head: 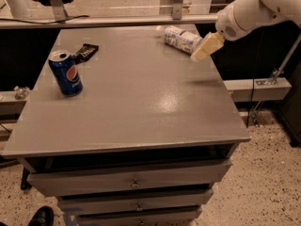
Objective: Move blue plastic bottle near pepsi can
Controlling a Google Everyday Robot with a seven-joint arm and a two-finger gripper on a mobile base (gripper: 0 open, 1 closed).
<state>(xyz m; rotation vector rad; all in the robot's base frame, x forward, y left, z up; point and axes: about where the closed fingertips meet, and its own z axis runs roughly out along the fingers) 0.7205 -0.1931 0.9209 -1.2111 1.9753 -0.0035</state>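
Well apart from pepsi can and black wrapper, gripper hangs beside blue plastic bottle; it's open and empty.

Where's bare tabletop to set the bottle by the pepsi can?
Bare: table middle and front, right of the pepsi can. Taken: black wrapper just behind the can; far right corner holds the lying blue plastic bottle, with the gripper hovering beside it.
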